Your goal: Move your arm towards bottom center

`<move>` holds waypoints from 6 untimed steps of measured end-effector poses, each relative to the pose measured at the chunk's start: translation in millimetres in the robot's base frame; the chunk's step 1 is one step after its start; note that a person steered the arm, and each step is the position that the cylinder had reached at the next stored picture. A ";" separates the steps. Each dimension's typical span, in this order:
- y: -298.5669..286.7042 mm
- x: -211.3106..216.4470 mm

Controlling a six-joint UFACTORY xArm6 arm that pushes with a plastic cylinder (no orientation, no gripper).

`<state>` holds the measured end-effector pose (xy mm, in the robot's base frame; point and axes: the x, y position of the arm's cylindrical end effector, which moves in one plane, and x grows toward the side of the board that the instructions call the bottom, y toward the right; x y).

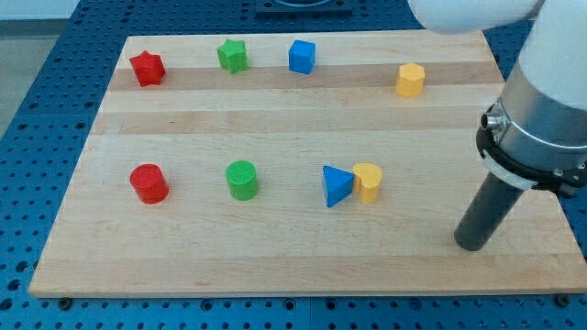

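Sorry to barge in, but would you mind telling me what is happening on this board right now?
I am a single arm ending in a dark rod, and my job is to slide toward the bottom centre of the wooden board. My tip rests near the view's bottom right, touching nothing. The nearest blocks, a yellow block and the blue triangle against it, sit to its left. Further left are a green cylinder and a red cylinder. Along the top are a red star, green star, blue cube and yellow hexagon.
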<state>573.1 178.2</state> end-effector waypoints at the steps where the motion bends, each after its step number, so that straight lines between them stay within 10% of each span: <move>1: -69.8 -15.9; 6: -237.8 -17.8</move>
<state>555.3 -59.6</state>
